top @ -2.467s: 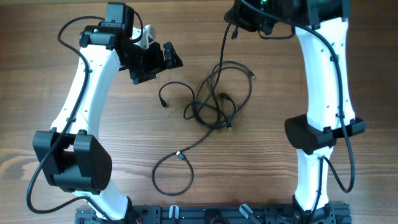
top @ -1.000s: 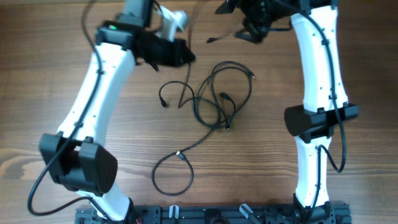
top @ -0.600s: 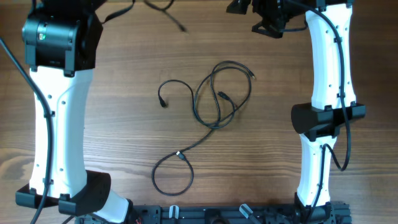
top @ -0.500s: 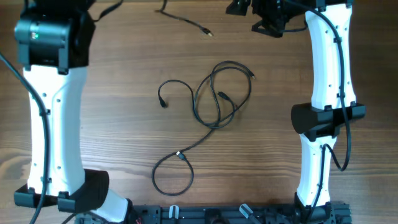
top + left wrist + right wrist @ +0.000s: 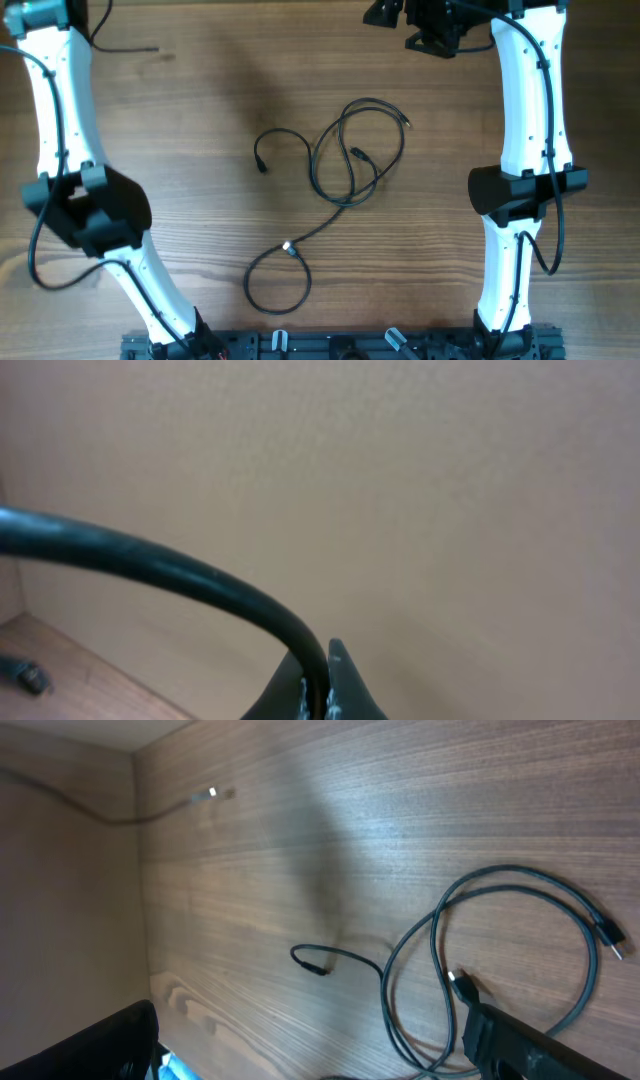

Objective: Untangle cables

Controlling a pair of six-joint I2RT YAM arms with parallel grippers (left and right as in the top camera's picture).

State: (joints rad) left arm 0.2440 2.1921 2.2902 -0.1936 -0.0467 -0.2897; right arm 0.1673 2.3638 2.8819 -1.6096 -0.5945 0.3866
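A bunch of black cables (image 5: 358, 155) lies in loops on the middle of the counter (image 5: 200, 200). I cannot tell how many. One more cable (image 5: 130, 47) runs sideways at the far left. Two arms reach far. The left tool (image 5: 320, 690) pinches that cable. The right tool (image 5: 310, 1020) is wide apart.

Left wrist view. Left gripper (image 5: 318, 695) at bottom centre, only the tips in frame. The fingertips (image 5: 340, 678) are pressed close together, dark with worn metallic edges. Black cable (image 5: 150, 560) pinched between them. It rises from the tips and arcs up and left, leaving at the left edge. It is smooth, slightly glossy and out of focus near the lens. Plain beige wall (image 5: 450, 510) fills most of the frame. Wooden table (image 5: 90, 690) shows as a wedge in the bottom left corner. A small dark connector plug (image 5: 25, 677) hangs in the air at the far left edge, blurred, type unreadable.
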